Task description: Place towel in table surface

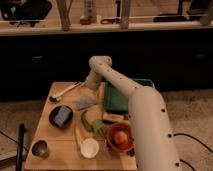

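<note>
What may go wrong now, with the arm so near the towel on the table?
The claw hangs just above the grey towel, which seems to lie on the table; if cloth catches on it, the towel may rise with it. The green tray and the white-handled brush sit close on either side, so a sideways move might knock them.
</note>
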Motion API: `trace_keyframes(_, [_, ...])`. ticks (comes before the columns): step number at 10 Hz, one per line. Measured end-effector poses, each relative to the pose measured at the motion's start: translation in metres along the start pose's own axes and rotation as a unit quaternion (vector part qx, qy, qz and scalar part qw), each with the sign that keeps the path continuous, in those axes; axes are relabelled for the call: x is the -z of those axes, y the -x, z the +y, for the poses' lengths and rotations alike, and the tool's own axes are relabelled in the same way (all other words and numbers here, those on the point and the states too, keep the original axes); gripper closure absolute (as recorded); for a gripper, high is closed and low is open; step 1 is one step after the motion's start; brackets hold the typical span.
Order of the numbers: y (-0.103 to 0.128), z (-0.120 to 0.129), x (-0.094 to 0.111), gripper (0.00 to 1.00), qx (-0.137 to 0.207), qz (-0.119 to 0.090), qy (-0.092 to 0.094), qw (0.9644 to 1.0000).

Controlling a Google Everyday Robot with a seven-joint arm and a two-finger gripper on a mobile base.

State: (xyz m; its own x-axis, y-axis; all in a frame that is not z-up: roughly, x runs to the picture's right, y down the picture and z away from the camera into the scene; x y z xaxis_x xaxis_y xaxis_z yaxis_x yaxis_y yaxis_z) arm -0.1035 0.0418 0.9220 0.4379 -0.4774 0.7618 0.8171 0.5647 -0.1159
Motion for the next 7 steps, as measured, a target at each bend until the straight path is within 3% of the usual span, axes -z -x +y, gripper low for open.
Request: trace_keyframes(7, [0.0002, -0.0005, -0.0013, 0.20, 0.000, -0.001, 0.003, 1.0000])
